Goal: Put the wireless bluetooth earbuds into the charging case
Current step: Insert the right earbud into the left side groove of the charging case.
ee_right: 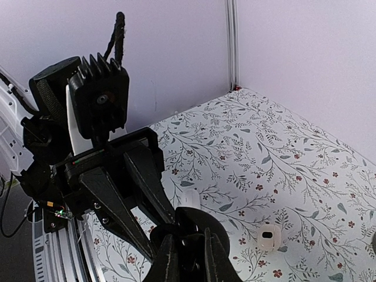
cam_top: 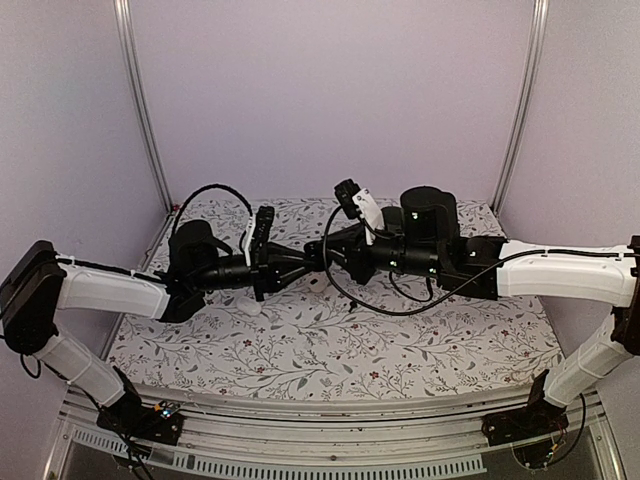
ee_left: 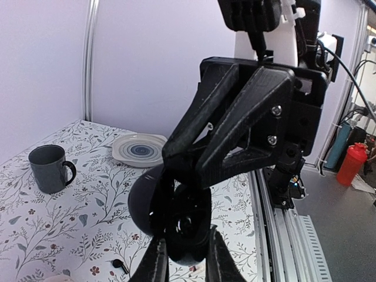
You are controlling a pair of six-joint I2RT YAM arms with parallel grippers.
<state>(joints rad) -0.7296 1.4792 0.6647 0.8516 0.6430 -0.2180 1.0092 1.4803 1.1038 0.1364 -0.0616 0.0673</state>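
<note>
Clamping the small glossy black pebble-shaped charging case (ee_left: 144, 205) in the left gripper (ee_left: 185, 254), with fingers clenched tight on its lower part. Holding it raised over the middle of the floral-patterned tablecloth (cam_top: 300, 350) rather than resting it there, probably to offer its sockets to the other arm and to brace it against a push. Meeting it head-on with the right gripper (ee_right: 191, 241), with fingers drawn nearly together and touching the case from the opposite side, most likely for seating one of the tiny black wireless earbuds. Not seeing any earbud outright, though, with the fingertips and the case blocking that spot, and so not telling whether anything is pinched there. Judging the insertion as under way and not yet finished. Working well apart from the dark grey ceramic mug (ee_left: 50, 168), the white plate with blue rings (ee_left: 140, 150) and the small white piece with a dark spot (ee_right: 268, 238), all standing on the cloth.
</note>
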